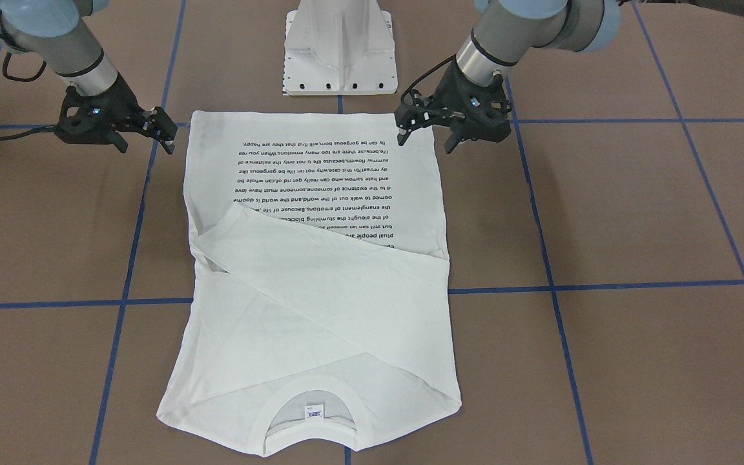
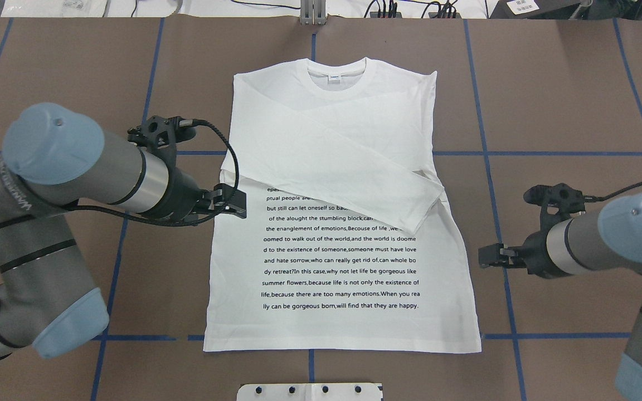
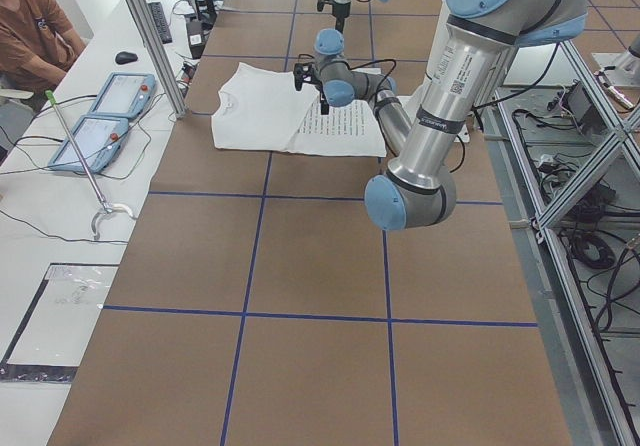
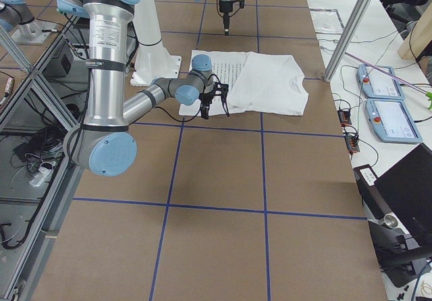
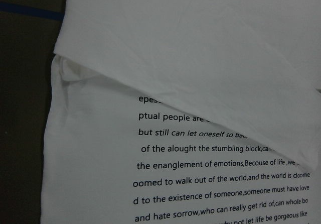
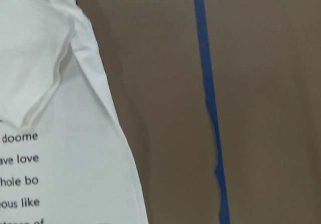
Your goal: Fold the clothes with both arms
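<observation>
Overhead exterior shows the white long-sleeved shirt [image 2: 343, 267] flat on the brown table [image 2: 549, 111], print side up. Its long axis runs straight away from me, with the ribbed collar [image 2: 336, 67] at the far end and the hem [image 2: 343, 348] nearest my pedestal base [image 2: 310, 391]. A sleeve [image 2: 354, 167] is folded slantwise across the chest, and its cuff [image 6: 35, 83] ends near the shirt's right edge, covering the top lines of the printed text [image 2: 343, 262]. The shirt lies between my 2 grippers, so each side edge faces one of them.

My left gripper [image 2: 236, 204] is the nearer one. It hangs over the left side edge about halfway down the body, just below where the sleeve crosses, and the left wrist view looks down on that edge and the fold. My right gripper [image 2: 488, 258] stands off the right side edge with bare table between. Its wrist view has the shirt's edge at the left of the picture and a blue tape line [image 6: 208, 93] running down the middle.

In the exterior front-facing view the fingers of both grippers are spread apart, and neither holds or touches cloth. I judge both to be above the table rather than on it.

As I read it, the next fold turns on taking matching points on the 2 side edges. For that my right gripper has to come inward farther than my left, and both have to come down onto the cloth.
</observation>
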You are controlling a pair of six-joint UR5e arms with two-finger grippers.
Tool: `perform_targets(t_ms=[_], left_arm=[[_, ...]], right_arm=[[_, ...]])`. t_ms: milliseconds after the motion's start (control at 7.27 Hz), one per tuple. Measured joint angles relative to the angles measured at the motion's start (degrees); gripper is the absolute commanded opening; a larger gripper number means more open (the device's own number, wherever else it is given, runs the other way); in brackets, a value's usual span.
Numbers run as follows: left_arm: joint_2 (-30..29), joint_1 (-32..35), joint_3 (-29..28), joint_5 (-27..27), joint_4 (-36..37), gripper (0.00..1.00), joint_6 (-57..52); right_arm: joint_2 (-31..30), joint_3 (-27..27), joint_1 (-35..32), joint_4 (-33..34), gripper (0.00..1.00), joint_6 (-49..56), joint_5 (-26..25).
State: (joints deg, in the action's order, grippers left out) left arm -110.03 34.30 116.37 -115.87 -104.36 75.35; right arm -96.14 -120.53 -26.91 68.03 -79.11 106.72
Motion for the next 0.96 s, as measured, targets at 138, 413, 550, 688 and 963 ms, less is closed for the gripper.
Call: perform_targets(t_ms=[138, 413, 550, 688, 963], left_arm=[[2.97, -0.36, 1.93, 0.38, 0.53, 1.0, -0.58], [5.48, -1.28, 3.41, 1.01, 0.86, 1.0, -0.84], [5.77, -1.64, 3.62, 1.11, 0.9, 1.0, -0.82], [5.87, -1.78, 3.72, 1.15, 0.91, 1.0, -0.77], [6.05, -1.85, 4.03, 1.15, 0.96, 1.0, -0.73]], right_arm=[[-0.76, -0.43, 4.92, -0.81, 1.0, -3.26, -3.27], [-1.19, -0.62, 11.91, -1.11, 0.98, -5.74, -6.89], [-1.2, -0.48, 14.13, -1.07, 0.96, -6.02, -7.68], [-1.08, 0.02, 15.62, -1.02, 0.95, -6.11, -8.35], [-0.55, 1.45, 16.72, -0.98, 0.92, -6.14, -8.69]])
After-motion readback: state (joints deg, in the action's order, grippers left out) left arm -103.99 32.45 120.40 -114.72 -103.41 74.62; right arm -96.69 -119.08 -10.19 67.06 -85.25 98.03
